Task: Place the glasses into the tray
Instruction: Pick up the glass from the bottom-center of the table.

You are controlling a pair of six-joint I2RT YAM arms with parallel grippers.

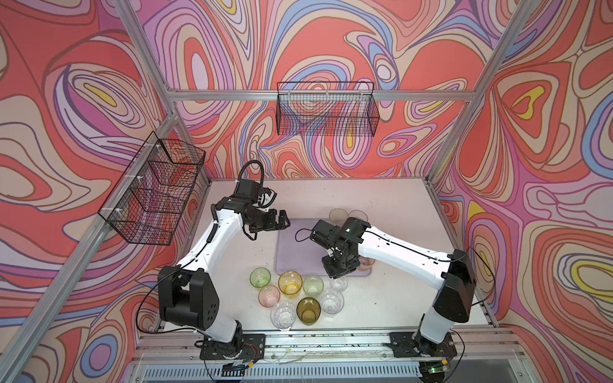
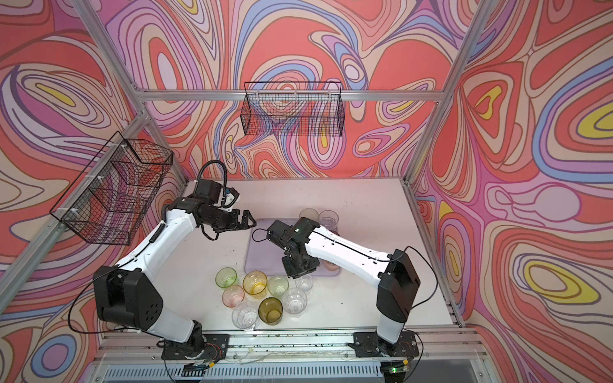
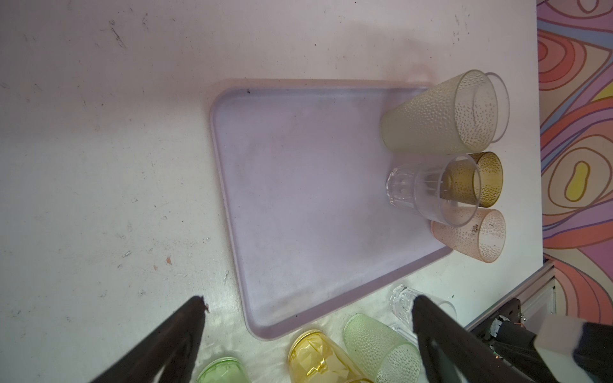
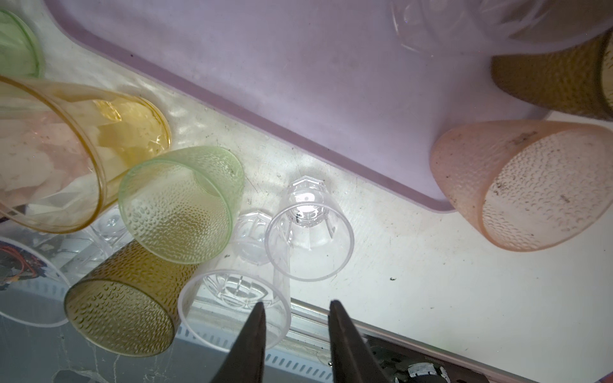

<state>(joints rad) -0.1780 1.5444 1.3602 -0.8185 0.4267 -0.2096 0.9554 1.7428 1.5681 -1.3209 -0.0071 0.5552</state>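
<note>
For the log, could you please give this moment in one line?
left pincer: open | right pincer: open, near clear glass | tray: partly filled

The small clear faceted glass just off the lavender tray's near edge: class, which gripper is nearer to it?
Right. The right gripper hangs just above the small clear faceted glass; the left gripper hovers at the far left corner of the flat lavender plastic tray, farther off.

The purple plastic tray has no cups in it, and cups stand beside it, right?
No: the flat lavender plastic tray holds several, like the clear faceted tumbler, as the left wrist view shows. Other cups do stand beside it.
</note>
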